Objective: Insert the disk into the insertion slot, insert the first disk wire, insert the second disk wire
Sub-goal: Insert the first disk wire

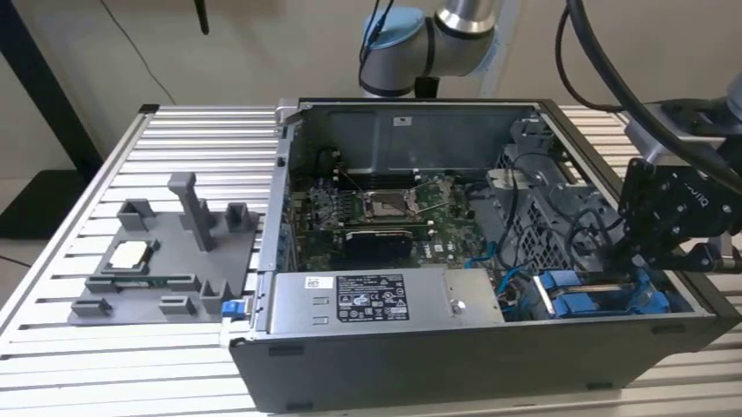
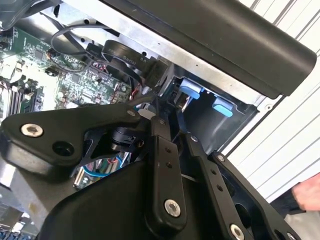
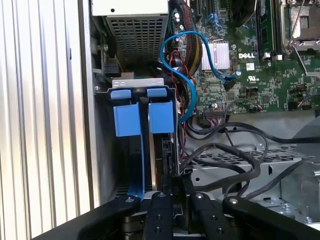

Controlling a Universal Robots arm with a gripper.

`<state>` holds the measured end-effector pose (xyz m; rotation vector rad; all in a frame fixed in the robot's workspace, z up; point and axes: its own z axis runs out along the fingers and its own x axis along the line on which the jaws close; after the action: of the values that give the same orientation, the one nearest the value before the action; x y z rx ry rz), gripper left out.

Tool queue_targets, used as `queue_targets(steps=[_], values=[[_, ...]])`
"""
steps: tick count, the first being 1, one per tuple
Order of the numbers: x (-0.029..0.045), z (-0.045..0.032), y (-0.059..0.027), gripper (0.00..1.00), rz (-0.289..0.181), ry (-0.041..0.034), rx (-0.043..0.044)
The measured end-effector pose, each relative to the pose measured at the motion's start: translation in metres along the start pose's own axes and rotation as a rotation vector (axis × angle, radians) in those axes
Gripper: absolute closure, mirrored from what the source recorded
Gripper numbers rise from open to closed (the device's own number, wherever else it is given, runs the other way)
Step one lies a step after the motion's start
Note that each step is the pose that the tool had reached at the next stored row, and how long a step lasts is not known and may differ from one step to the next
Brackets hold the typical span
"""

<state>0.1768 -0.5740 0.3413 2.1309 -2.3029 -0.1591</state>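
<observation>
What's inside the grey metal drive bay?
Two bright blue plastic carrier frames side by side, black gripper close by. Drive bodies are covered by the frames and bay walls.

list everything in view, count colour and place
ribbed aluminium table: one, silver, under everything
open metal computer case: one, dark grey, mid-table
flat motherboard circuit board: one, green, inside case
boxy metal power supply: one, grey, case front
plastic disk carrier frames: two, bright blue, side by side in drive bay
thin cable: one, blue, loops from motherboard toward bay
thick cables: several, black, beside bay
moulded plastic fixture tray: one, grey, exterior view's left
person's hand: one, beside the case
robot arm: one, silver and light blue, behind case
tool: one, black, at the drive bay
</observation>
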Motion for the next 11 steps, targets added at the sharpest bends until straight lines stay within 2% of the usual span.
queue_targets(steps=[8, 11], values=[[0.0003, 0.0033, -0.0002, 0.81, 0.010, 0.0060, 0.0012], [0.0005, 0.0058, -0.0004, 0.81, 0.011, 0.0052, 0.0012]])
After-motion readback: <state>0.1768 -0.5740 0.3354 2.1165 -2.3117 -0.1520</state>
